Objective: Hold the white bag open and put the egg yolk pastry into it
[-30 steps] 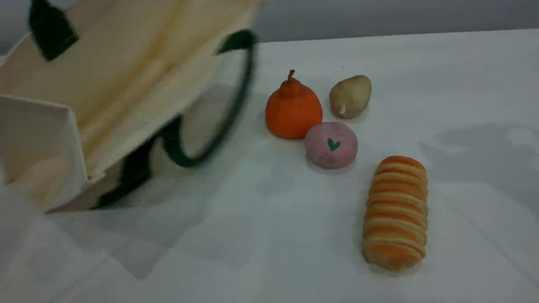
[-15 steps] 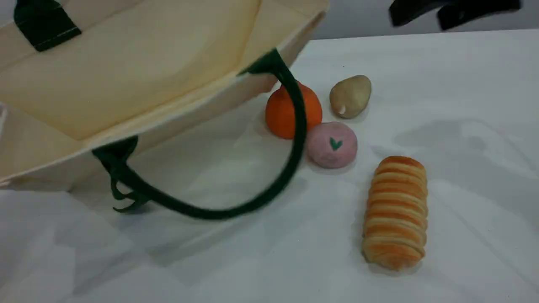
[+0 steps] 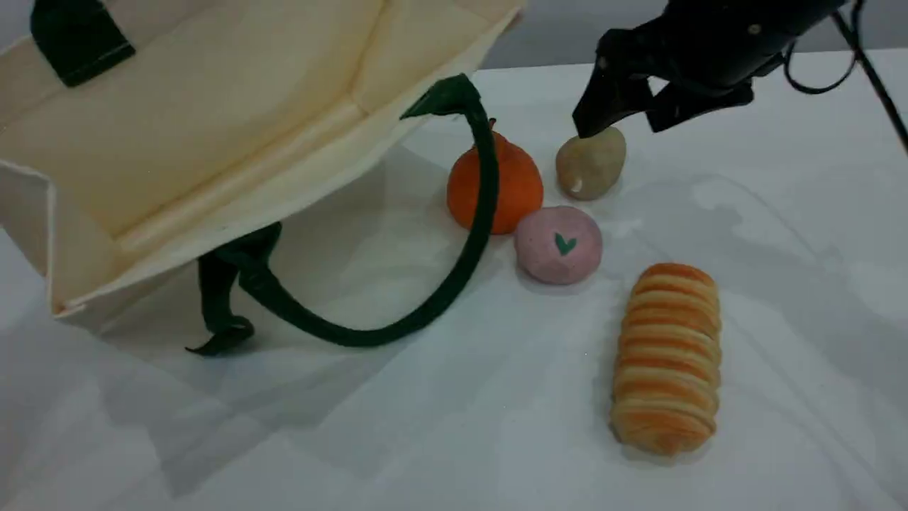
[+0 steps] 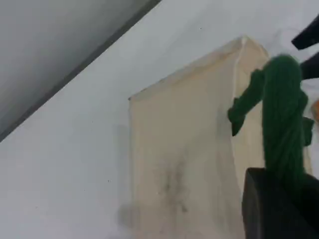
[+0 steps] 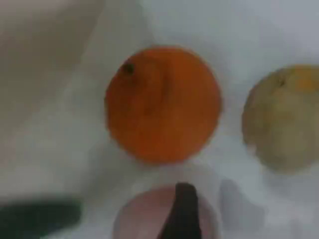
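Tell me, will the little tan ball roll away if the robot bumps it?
Probably a bit. The egg yolk pastry is rounded and sits loose on the table, so a nudge could roll it toward the orange fruit. Its dull, floury-looking skin suggests it won't be slippery, though perhaps crumbly.

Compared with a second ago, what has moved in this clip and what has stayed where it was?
The white bag has been lifted and swung round, its mouth now wider toward the food, and its loose green handle has swung out in front of the orange fruit. The right gripper, absent a second ago, has come down open over the egg yolk pastry. The pastry, fruit, pink ball and bread roll have not moved.
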### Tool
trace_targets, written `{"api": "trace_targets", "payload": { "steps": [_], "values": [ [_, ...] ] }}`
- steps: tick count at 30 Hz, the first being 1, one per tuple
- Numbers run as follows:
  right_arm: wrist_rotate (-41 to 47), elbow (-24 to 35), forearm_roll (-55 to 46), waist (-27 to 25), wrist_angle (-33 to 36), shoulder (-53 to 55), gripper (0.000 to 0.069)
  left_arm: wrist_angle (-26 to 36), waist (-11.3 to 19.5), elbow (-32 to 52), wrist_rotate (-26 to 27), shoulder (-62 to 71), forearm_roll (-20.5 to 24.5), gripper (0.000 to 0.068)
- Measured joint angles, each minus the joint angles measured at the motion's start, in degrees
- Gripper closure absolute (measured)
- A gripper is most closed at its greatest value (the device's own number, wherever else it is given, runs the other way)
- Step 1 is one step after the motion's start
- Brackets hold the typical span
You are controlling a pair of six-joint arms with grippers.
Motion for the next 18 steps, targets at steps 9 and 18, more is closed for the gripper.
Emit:
{"api": "trace_targets", "payload": {
  "steps": [9, 18],
  "values": [
    [-0.01, -7.41, -0.18, -0.12, -0.2, 6.64, 0.0107, 0.0, 0.0, 0.0, 0.0, 0.05, -0.25, 0.0584],
    [-1.33, -8.51, -0.43, -0.12, -3.41, 9.49, 0.0107, 0.0, 0.0, 0.0, 0.0, 0.06, -0.19, 0.0584]
  ]
}}
